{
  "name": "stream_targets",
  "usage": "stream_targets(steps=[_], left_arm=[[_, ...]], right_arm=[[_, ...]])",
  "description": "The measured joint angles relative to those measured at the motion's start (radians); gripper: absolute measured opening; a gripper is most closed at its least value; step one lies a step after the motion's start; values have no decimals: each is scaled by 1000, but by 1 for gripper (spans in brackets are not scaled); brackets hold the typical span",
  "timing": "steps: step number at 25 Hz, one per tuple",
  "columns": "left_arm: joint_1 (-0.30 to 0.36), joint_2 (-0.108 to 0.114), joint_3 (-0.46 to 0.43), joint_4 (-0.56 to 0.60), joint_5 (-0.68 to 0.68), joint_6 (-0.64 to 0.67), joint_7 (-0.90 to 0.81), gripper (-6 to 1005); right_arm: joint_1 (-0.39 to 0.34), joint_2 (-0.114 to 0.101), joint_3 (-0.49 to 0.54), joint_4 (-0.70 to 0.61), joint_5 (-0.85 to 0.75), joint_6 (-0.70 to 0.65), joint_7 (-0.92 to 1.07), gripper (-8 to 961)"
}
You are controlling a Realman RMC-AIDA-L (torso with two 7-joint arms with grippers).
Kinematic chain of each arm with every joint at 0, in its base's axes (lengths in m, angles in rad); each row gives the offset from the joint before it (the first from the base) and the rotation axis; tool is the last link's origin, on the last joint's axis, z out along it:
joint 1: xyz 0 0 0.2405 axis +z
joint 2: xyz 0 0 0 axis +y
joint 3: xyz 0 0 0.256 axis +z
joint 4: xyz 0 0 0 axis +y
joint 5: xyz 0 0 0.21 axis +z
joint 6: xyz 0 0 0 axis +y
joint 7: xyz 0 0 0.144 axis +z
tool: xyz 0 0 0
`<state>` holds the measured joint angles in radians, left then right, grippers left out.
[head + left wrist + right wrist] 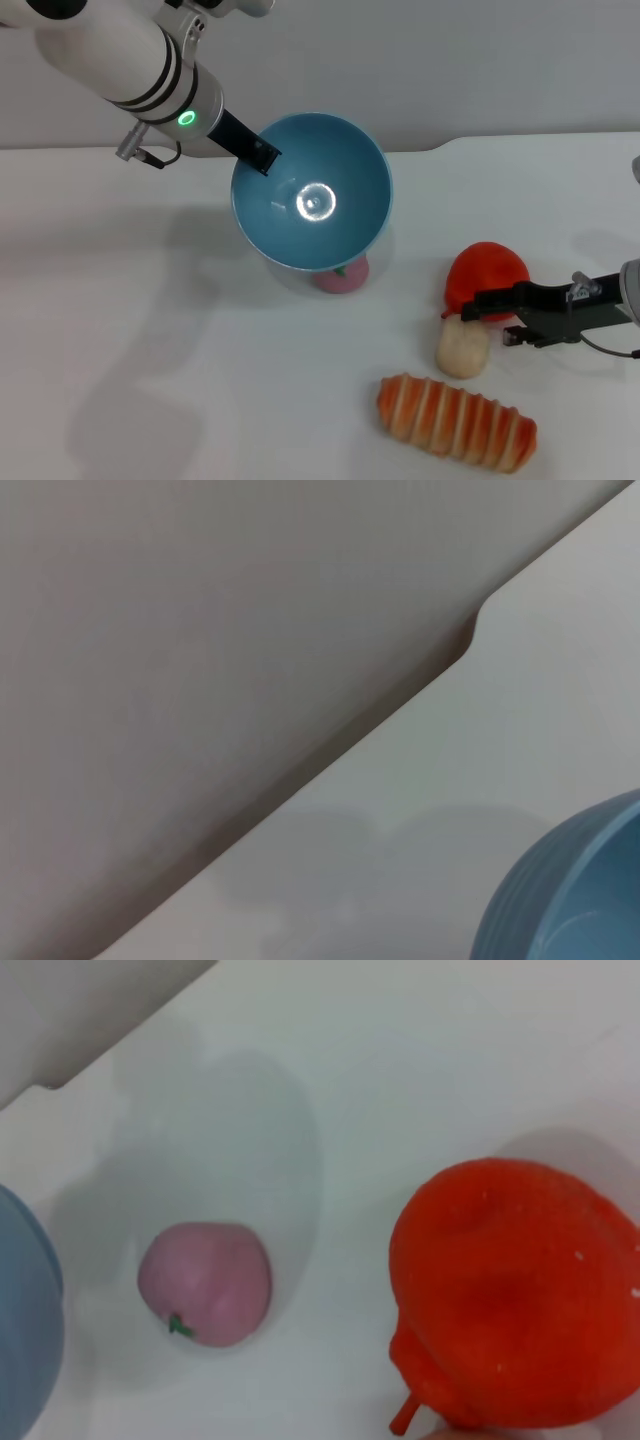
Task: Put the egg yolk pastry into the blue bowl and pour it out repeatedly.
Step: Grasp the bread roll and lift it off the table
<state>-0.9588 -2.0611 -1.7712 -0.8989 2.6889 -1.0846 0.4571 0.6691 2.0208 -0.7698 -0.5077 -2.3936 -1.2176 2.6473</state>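
Note:
My left gripper (pixel 265 158) is shut on the rim of the blue bowl (pixel 340 190), holding it lifted and tipped so its glossy inside faces forward. Nothing lies inside it. A slice of the bowl (pixel 570 890) also shows in the left wrist view. The egg yolk pastry (pixel 462 348) lies on the white table, touching the front of a red fruit (pixel 487 272). My right gripper (pixel 485 320) reaches in from the right, just above and beside the pastry, open with nothing between its fingers.
A pink ball (pixel 343 275) with a green mark rests on the table under the tilted bowl. A long orange-striped bread loaf (pixel 455 420) lies in front of the pastry. The table's back edge (pixel 470 645) has a notch.

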Motion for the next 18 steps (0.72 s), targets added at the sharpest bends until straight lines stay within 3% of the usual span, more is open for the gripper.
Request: stream_targets(steps=[18], left_arm=[[2,-2,11,0,0,7,-7,0]], right_arm=[[18,28,-13,20,23,58,-5,785]])
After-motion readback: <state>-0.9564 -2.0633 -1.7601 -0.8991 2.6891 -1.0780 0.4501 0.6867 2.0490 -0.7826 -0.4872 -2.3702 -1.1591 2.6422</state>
